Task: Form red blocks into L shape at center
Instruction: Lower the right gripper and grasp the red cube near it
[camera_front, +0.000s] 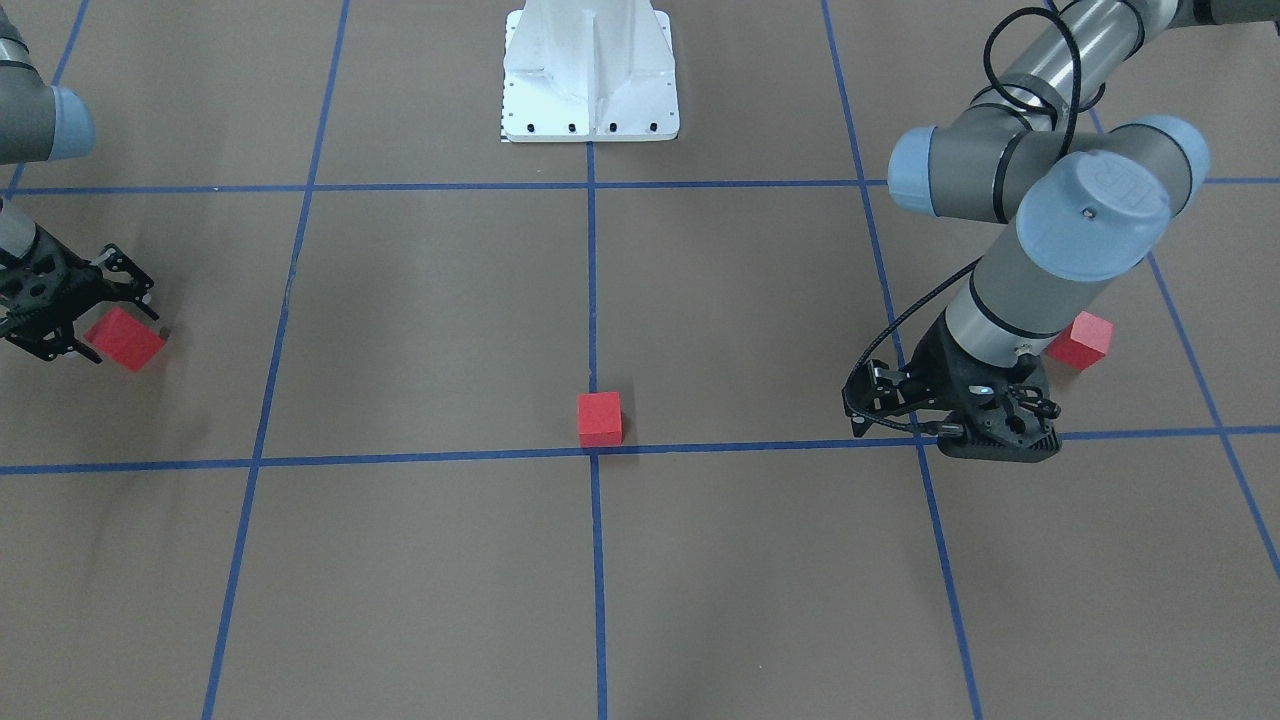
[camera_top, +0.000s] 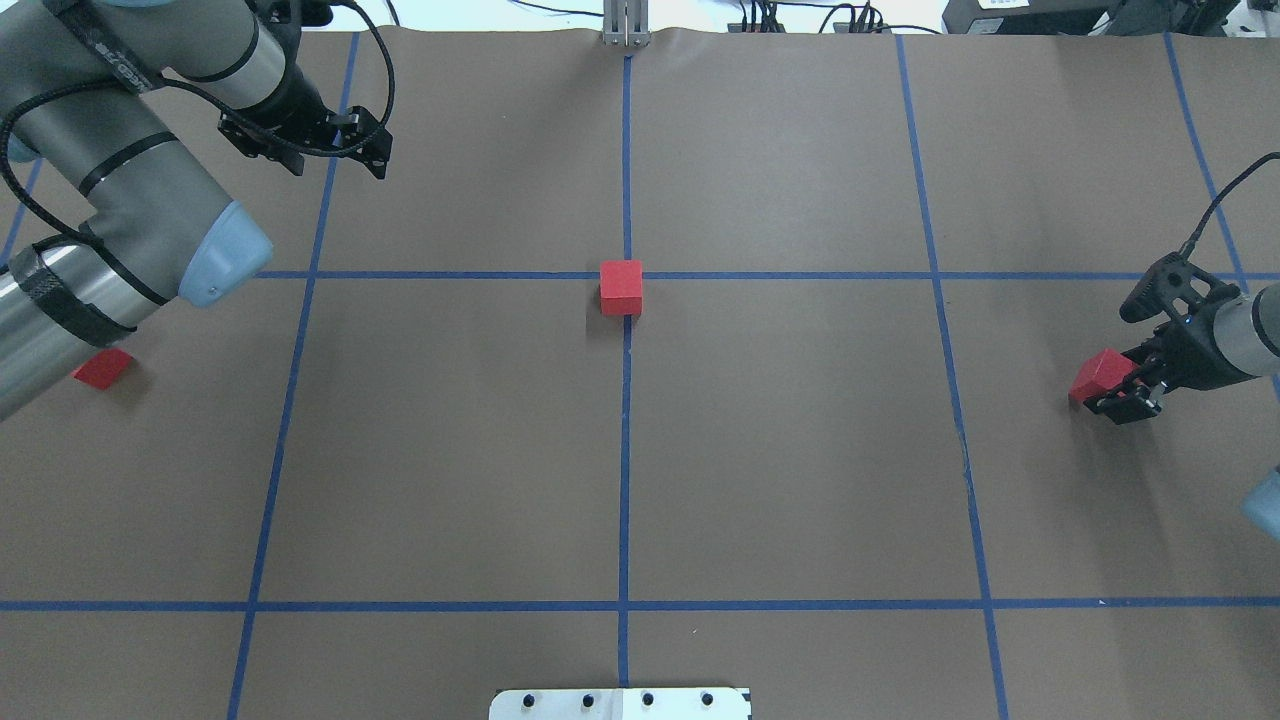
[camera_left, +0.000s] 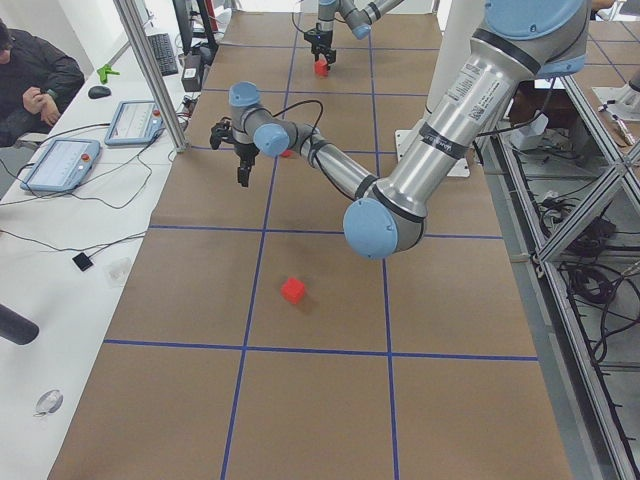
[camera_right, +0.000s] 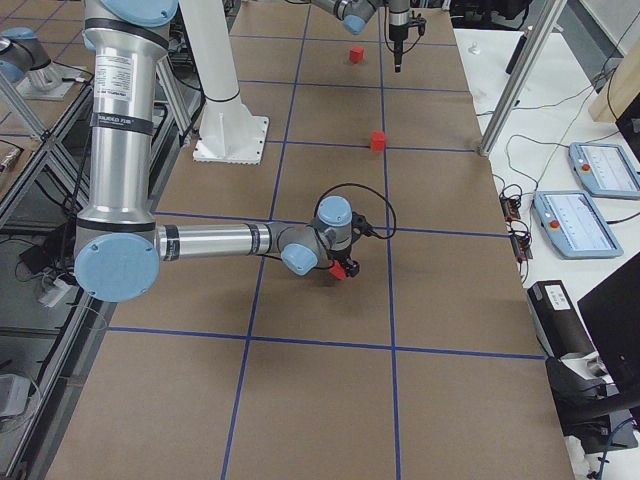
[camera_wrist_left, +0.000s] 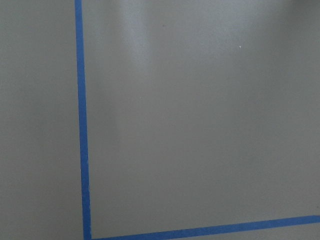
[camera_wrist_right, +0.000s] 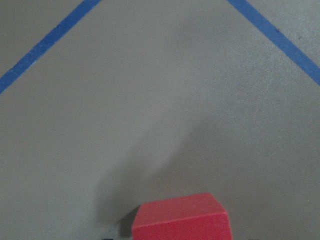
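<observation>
One red block (camera_top: 621, 287) sits just on the robot's side of the center crossing (camera_top: 626, 274), touching the tape lines. My right gripper (camera_top: 1112, 392) is closing around a second red block (camera_top: 1096, 373), which sits at an angle on the brown surface at my far right; this block (camera_wrist_right: 182, 217) fills the bottom edge of the right wrist view. A third red block (camera_top: 101, 366) lies at my far left, partly behind the left arm. My left gripper (camera_top: 268, 152) hovers over the far left grid line, away from every block, with its fingertips visible.
The white robot base (camera_front: 590, 75) stands at the near middle edge. Blue tape lines (camera_wrist_left: 82, 125) divide the brown surface into large squares. Tablets and cables (camera_left: 60, 160) lie on the white side table, where a person sits.
</observation>
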